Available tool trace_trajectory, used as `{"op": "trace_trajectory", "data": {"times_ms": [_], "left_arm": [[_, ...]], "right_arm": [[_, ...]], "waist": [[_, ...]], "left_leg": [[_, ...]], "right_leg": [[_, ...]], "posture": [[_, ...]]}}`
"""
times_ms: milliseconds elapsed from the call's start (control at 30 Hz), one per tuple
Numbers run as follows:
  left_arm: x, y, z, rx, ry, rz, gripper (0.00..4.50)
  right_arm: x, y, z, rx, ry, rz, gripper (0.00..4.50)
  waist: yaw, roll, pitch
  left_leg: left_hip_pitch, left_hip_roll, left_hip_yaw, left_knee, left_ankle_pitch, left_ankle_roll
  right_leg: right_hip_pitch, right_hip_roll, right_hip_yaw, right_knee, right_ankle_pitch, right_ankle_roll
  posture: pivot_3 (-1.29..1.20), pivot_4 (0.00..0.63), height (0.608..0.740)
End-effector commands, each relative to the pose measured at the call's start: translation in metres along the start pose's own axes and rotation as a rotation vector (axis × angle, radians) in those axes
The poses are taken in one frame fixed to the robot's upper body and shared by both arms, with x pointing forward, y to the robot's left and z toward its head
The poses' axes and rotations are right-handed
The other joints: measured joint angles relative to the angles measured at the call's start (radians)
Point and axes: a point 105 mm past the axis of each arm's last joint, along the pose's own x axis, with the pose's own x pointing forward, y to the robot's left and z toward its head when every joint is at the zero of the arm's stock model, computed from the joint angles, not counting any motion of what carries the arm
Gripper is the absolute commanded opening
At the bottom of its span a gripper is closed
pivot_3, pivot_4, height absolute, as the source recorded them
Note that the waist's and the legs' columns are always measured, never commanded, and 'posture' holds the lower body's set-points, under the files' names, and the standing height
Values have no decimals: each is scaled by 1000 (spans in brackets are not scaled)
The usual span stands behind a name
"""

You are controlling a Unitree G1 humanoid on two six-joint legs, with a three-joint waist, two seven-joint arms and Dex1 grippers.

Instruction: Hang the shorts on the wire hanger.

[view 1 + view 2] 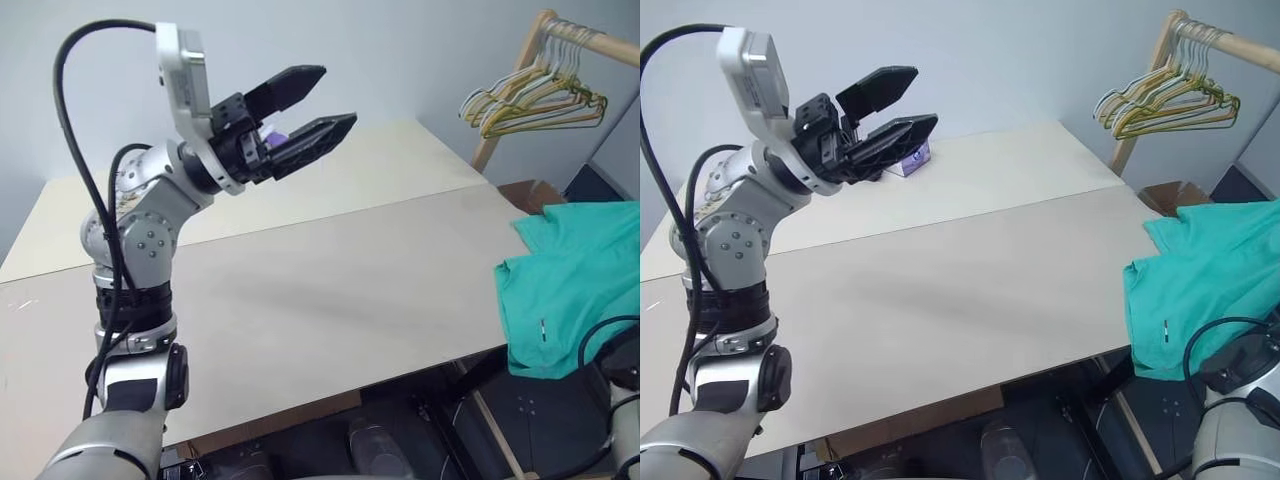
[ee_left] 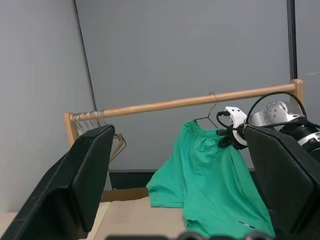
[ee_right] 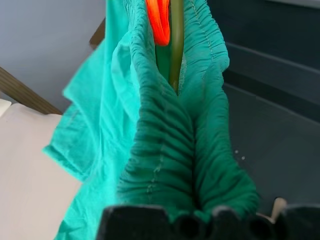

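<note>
The teal-green shorts (image 2: 210, 170) hang by their gathered waistband from the wire hanger (image 2: 212, 107), whose hook sits over a wooden rail. Their lower part drapes onto the table's right corner (image 1: 570, 290). In the right wrist view the olive wire (image 3: 175, 45) and an orange-red tag (image 3: 159, 22) show inside the waistband. My right gripper (image 2: 223, 137) is at the waistband, with the bunched cloth (image 3: 165, 150) running into its jaws. My left gripper (image 1: 337, 95) is raised high over the table's left side, open and empty, pointing toward the rail.
A wooden rack (image 1: 585, 35) stands at the far right with a bunch of yellow and grey hangers (image 1: 535, 100) on it. The long beige table (image 1: 330, 290) spans the middle. A small purple and white box (image 1: 908, 160) sits near its far edge.
</note>
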Motion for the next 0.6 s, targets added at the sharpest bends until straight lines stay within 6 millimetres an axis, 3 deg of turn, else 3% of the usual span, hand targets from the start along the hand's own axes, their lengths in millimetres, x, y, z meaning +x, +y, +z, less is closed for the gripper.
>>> {"op": "trace_trajectory", "data": {"times_ms": [33,300,467,600], "left_arm": [[-1,-2,8,46,0,5,4500],[-6,2,10,69,42,46,4500],[-14,0,10,77,80,56,4500],[-18,3,13,90,93,78,4500]], "right_arm": [[-8,7,14,17,-71,41,1643],[-25,21,17,-43,-139,76,4432],[-37,21,22,-131,-243,43,4432],[-49,24,38,-247,-463,-42,4432]], "waist": [[0,0,0],[13,0,0],[51,0,0],[72,0,0]], "left_leg": [[0,0,0,0,0,0],[1,0,0,0,0,0],[0,0,0,-1,0,0],[1,0,2,-1,0,0]], "right_leg": [[0,0,0,0,0,0],[0,0,0,0,0,0],[0,0,1,0,0,0],[0,1,3,-1,0,0]], "posture": [[-180,0,740],[-133,6,740],[-118,25,740],[-111,38,740]]}}
